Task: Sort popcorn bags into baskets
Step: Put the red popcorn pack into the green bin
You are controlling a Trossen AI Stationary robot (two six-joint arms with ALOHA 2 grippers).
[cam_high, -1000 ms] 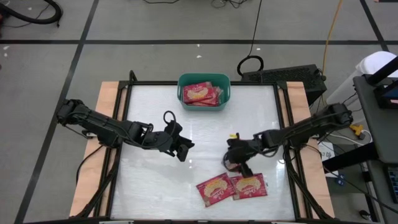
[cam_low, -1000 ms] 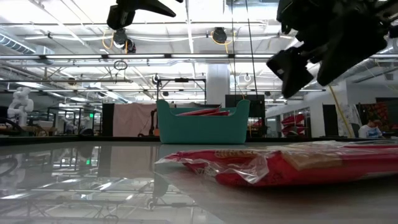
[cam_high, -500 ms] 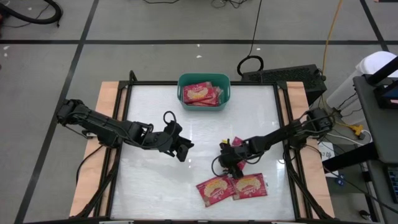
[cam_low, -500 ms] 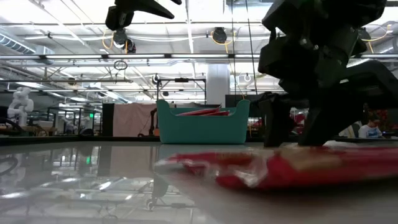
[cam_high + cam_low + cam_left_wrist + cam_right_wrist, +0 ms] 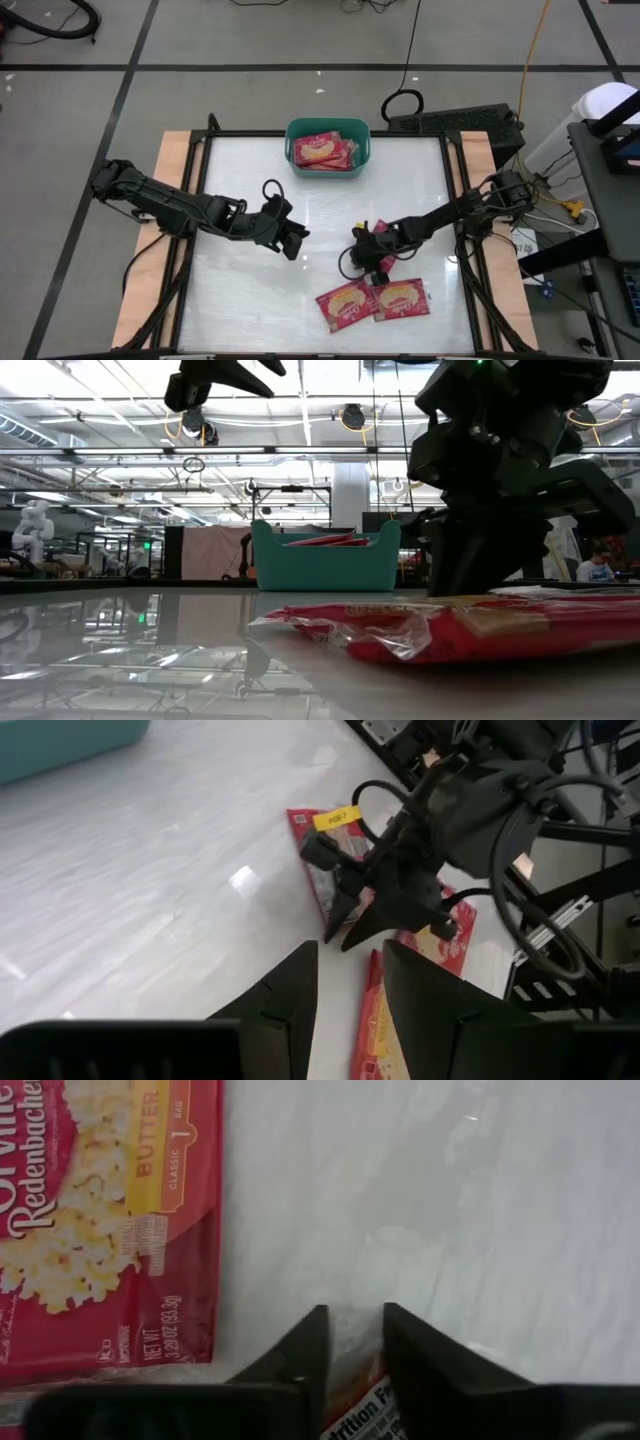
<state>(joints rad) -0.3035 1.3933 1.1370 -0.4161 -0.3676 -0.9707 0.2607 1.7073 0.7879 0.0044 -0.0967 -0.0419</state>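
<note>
The right tool (image 5: 366,262) has come down from above the surface (image 5: 250,300) and squeezed its fingers onto the edge of a popcorn bag (image 5: 365,1400), so a lift comes next, I think. Two more bags (image 5: 372,300) lie just beside it near the front edge. The way to the teal basket (image 5: 327,143) at the back looks open, and the left tool (image 5: 291,243), part closed and holding nothing, hangs off to the side.

Right end effector (image 5: 372,262) dropped onto a popcorn bag (image 5: 365,1390); apparently closing.
</note>
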